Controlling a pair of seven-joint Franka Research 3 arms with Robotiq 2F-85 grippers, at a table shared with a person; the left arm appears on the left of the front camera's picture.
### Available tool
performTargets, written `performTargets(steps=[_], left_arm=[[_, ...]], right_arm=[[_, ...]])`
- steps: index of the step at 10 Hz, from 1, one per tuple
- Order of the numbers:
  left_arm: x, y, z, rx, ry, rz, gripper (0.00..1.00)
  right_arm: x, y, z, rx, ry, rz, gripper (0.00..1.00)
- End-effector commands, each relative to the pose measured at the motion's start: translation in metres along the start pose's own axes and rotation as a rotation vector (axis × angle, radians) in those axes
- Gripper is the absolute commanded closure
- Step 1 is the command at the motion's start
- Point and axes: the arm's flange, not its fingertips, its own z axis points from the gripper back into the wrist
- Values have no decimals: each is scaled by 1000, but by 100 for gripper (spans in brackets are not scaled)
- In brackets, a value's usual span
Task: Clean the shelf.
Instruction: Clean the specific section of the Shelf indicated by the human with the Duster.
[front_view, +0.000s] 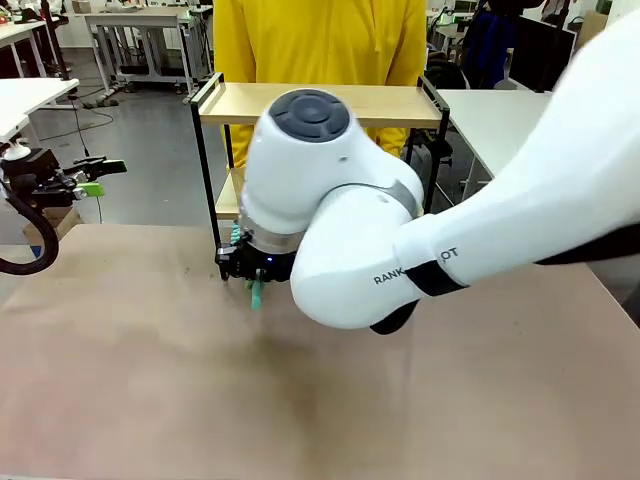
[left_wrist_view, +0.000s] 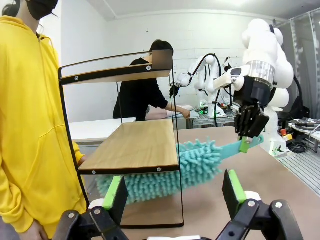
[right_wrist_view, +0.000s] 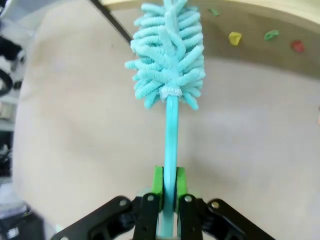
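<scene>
The shelf (front_view: 330, 103) stands at the table's far edge, two light wooden boards in a thin black frame; the left wrist view shows it from the side (left_wrist_view: 132, 145). My right gripper (front_view: 254, 276) hangs low in front of the shelf's left leg, shut on the handle of a teal fluffy duster (right_wrist_view: 167, 50). The same right gripper (left_wrist_view: 248, 136) appears in the left wrist view, and the duster's head (left_wrist_view: 165, 172) reaches under the lower board, just above the table. In its own wrist view the right gripper (right_wrist_view: 170, 192) clamps the thin handle. My left gripper (front_view: 100, 178) waits open off the table's left side, its fingers (left_wrist_view: 116, 197) empty.
A person in a yellow hoodie (front_view: 320, 40) stands right behind the shelf. Small yellow (right_wrist_view: 234, 37), green (right_wrist_view: 271, 34) and red (right_wrist_view: 297, 46) scraps lie on the brown surface in the shelf's shadow, beyond the duster head. The brown tabletop (front_view: 200, 400) is bare in front.
</scene>
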Motion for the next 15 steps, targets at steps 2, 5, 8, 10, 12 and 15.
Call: performTargets(steps=[2,5,8,10,12,15], left_arm=[[4,0,0,0,5,-8,0],[4,0,0,0,5,-8,0],[4,0,0,0,5,-8,0],[4,0,0,0,5,-8,0],[4,0,0,0,5,-8,0],[4,0,0,0,5,-8,0]], right_arm=[[10,55,-55,-48,-35,-13,87],[19,45,-85,-65,12,-45,87],[21,23,-93,-76,157,-37,87],[16,28,-102,-82,84,-60,87],[16,28,-102,-82,84,-60,87],[33,-13,-85,-80,152,-115,87]])
